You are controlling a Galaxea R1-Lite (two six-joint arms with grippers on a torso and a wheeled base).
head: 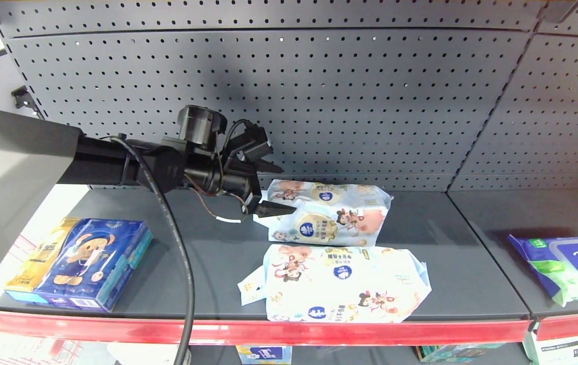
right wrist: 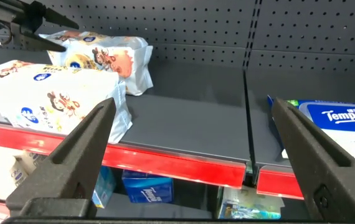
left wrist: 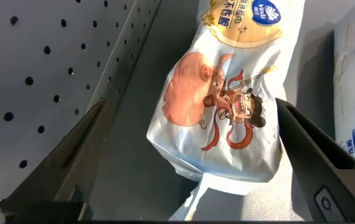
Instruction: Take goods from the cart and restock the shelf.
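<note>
Left gripper [head: 286, 188] spread wide, end of rear cartoon-printed pack [head: 329, 213] between its fingers, not clamped, right gripper [right wrist: 193, 106] wide open, empty

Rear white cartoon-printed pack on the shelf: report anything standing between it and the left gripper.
Nothing visible does. The left gripper, open, flanks one end of the rear white cartoon-printed soft pack.

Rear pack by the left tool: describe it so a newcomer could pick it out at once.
On the dark grey shelf with the red front strip, look mid-shelf for two white cartoon-printed packs. It is the rear pack, nearer the pegboard wall, its end between the fingers of the open left tool; the front pack lies along the red edge.
</note>
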